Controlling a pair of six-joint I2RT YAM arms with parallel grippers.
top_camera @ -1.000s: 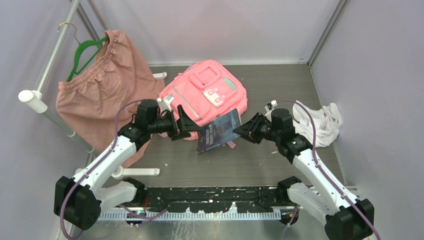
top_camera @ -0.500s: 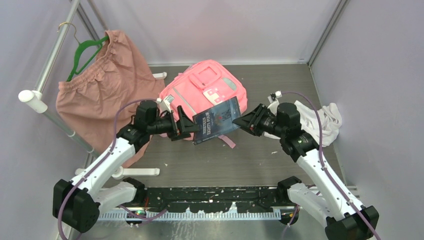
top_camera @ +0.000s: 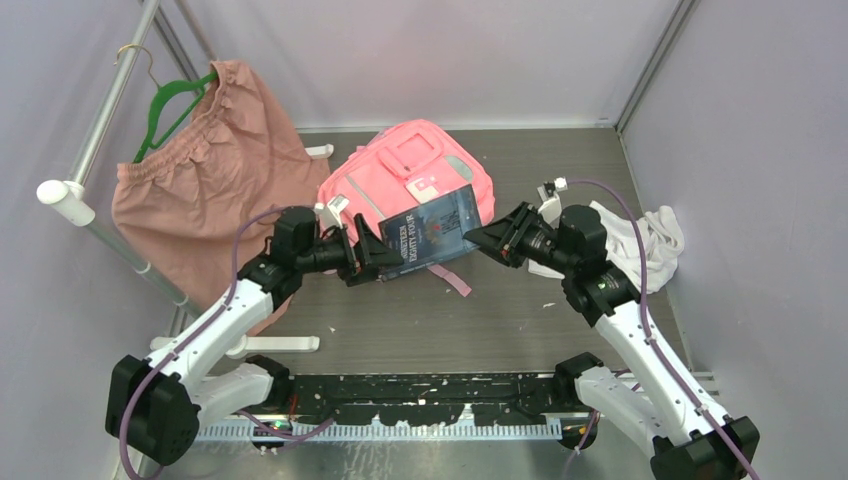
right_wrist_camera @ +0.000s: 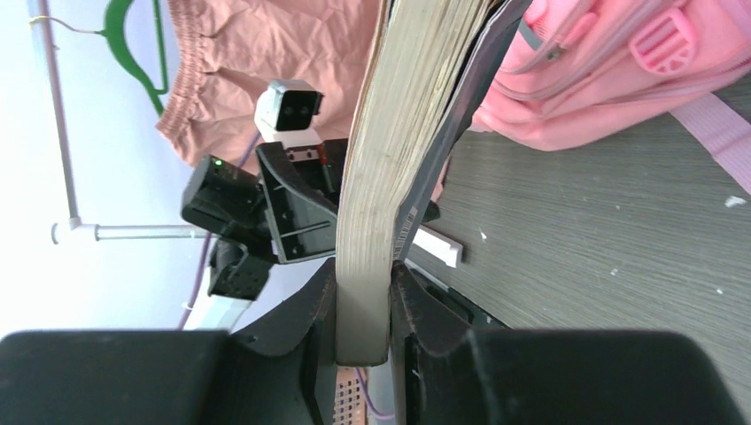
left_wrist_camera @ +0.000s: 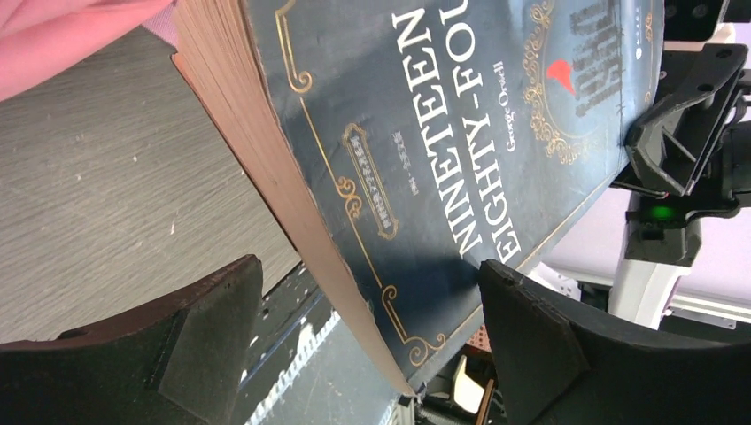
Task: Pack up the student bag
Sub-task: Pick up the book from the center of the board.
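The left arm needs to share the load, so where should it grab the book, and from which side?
I'd take the book at its free end, opposite where the right gripper pinches it. Come from the left, where the open left gripper sits, one finger on the cover, one behind: it is a thin slab, so jaws should close across its thickness.

Grey wood-grain table (top_camera: pixel 480 320), pink student bag (top_camera: pixel 400 165), white cloth (top_camera: pixel 655 245)

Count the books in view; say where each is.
1. The book, clamped in the right gripper, hangs at the near edge of the student bag. Others may be hidden inside it.
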